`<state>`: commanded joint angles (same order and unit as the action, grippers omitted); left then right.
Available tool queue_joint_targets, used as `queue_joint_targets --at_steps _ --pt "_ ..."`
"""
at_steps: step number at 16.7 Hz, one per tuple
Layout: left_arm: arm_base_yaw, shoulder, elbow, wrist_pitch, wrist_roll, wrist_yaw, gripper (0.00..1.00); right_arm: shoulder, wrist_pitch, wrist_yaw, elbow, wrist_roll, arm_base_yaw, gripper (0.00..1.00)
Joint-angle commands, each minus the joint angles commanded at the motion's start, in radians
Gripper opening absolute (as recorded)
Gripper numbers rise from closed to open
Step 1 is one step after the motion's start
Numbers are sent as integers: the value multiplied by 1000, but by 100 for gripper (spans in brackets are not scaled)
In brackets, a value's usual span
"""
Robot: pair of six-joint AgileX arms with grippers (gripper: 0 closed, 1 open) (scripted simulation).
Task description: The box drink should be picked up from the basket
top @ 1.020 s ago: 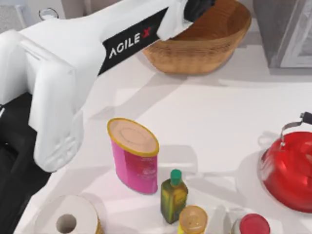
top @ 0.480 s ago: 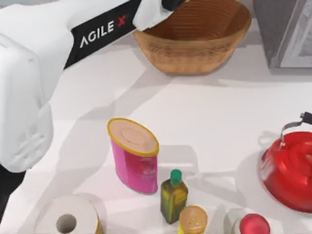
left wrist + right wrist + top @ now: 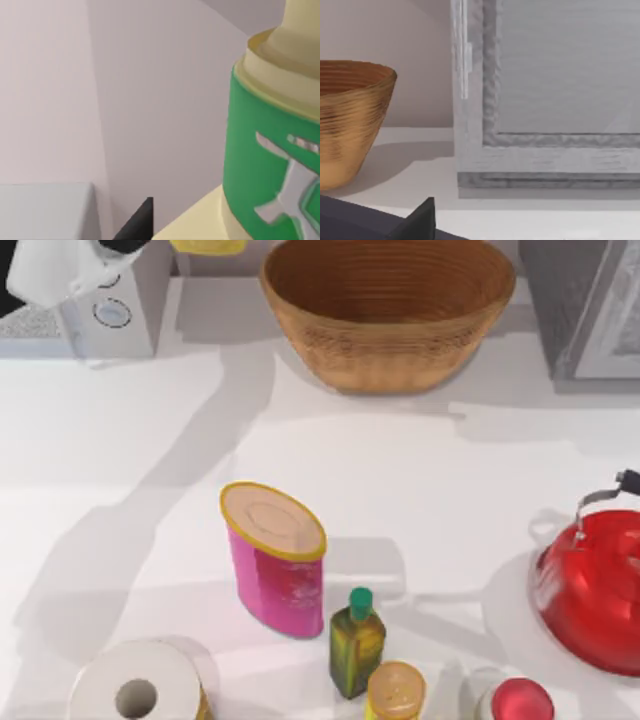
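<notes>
Up at the far edge of the top view, just left of the basket (image 3: 390, 315) and outside it, a small bit of the pale yellow box drink (image 3: 208, 245). Right beside that, the dark end of the left gripper (image 3: 126, 245), over a white box-shaped machine (image 3: 115, 305) at the far left of the bench (image 3: 420, 490). The left gripper is gripping the box drink. In the left wrist view, very close up, a pale yellow thing with a green band (image 3: 270, 165), and a dark tip low down next to it. Right gripper (image 3: 422, 216) parked low by the basket and a grey cabinet (image 3: 545, 100); open or closed, cannot tell. Nearer on the bench, a pink canister (image 3: 275, 560), a green-capped bottle (image 3: 357, 642), an orange-lidded jar (image 3: 396, 692), a paper roll (image 3: 135, 685) and a red kettle (image 3: 590, 590), well apart from the basket.
</notes>
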<state>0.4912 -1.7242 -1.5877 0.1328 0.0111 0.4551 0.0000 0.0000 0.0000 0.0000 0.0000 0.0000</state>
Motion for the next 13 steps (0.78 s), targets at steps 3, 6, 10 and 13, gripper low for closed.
queue_joint_targets --at_steps 3,6,10,13 --pt "-81 285 260 -21 0 -75 0 0 0 0 0 0 0 100" --pt "-168 590 541 -44 -3 -156 0 0 0 0 0 0 0 100" --pt "-283 992 917 -78 -7 -262 0 0 0 0 0 0 0 100" --pt "-361 1274 1173 -100 -10 -335 0 0 0 0 0 0 0 100"
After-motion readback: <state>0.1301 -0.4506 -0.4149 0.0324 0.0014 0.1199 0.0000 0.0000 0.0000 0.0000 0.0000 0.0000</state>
